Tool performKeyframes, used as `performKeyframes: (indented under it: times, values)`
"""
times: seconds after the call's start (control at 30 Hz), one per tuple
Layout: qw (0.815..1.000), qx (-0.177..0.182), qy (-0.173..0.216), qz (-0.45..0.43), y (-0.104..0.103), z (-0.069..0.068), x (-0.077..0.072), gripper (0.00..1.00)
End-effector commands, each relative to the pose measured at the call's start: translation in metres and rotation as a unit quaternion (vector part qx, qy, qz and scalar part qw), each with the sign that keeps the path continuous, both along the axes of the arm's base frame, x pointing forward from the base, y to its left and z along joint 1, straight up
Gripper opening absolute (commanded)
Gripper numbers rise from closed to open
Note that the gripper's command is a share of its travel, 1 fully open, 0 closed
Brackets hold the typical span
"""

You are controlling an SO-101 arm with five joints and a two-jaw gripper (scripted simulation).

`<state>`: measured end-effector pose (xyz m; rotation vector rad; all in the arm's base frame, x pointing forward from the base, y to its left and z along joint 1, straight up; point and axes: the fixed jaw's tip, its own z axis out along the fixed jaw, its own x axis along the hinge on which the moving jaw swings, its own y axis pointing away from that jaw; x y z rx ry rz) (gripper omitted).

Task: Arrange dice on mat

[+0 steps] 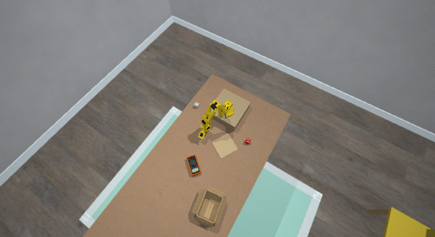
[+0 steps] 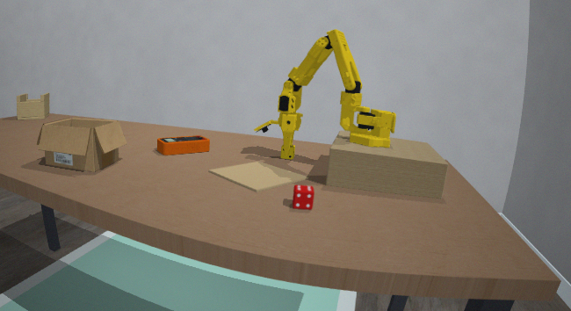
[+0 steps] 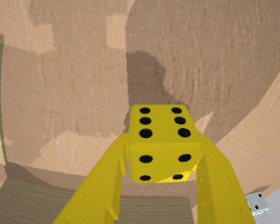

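Observation:
My gripper [image 3: 163, 156] is shut on a yellow die [image 3: 161, 143] with black pips, low over the table top; a six-pip face and a four-pip face show in the wrist view. In the top and exterior views the gripper [image 1: 201, 134] [image 2: 287, 153] points down just beyond the far edge of the tan mat [image 1: 225, 145] [image 2: 256, 174], off it. The yellow die shows there at the fingertips. A red die [image 1: 247, 141] [image 2: 303, 197] sits flat on the table beside the mat, off it. A white die [image 1: 196, 105] [image 3: 257, 204] lies near the table's edge, far from the mat.
The arm stands on a wooden block [image 1: 234, 110] [image 2: 386, 166] next to the mat. An orange meter [image 1: 193, 165] [image 2: 183, 145] and an open cardboard box [image 1: 209, 207] [image 2: 79, 143] lie farther along the table. A small cardboard holder [image 2: 32, 105] stands at the far end.

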<state>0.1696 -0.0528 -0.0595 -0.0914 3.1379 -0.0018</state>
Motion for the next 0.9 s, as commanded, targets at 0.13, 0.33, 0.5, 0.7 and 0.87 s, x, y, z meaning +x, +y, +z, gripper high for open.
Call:
performKeyframes:
  times: [0.13, 0.33, 0.5, 0.7, 0.87]
  values:
    - [1.000, 0.003, 0.007, -0.002, -0.0018, -0.0020, -0.0022, 0.16]
    - [1.000, 0.003, 0.007, -0.002, -0.0018, -0.0020, -0.0022, 0.14]
    - [1.000, 0.003, 0.007, -0.002, -0.0018, -0.0020, -0.0022, 0.05]
    - [1.000, 0.003, 0.007, -0.002, -0.0018, -0.0020, -0.0022, 0.00]
    - [1.000, 0.003, 0.007, -0.002, -0.0018, -0.0016, -0.0022, 0.00]
